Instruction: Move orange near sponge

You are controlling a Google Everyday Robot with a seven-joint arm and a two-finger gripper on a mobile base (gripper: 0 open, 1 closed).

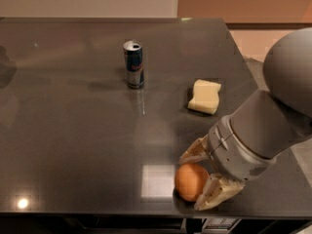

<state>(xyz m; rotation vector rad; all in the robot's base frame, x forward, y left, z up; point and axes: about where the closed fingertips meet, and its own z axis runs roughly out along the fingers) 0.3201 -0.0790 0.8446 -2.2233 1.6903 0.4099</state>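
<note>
The orange (189, 181) lies on the dark table (73, 145) near its front edge, right of the middle. My gripper (195, 179) is at the orange, closing, with one finger (192, 152) behind it and the other finger (214, 194) in front and to its right, so the orange sits between them. The pale yellow sponge (204, 96) lies flat on the table farther back, about a hand's length behind the gripper.
A blue and silver can (134, 65) stands upright at the table's middle back, left of the sponge. The table's right edge runs close beside my arm (263, 135). A bright light patch (157, 180) reflects just left of the orange.
</note>
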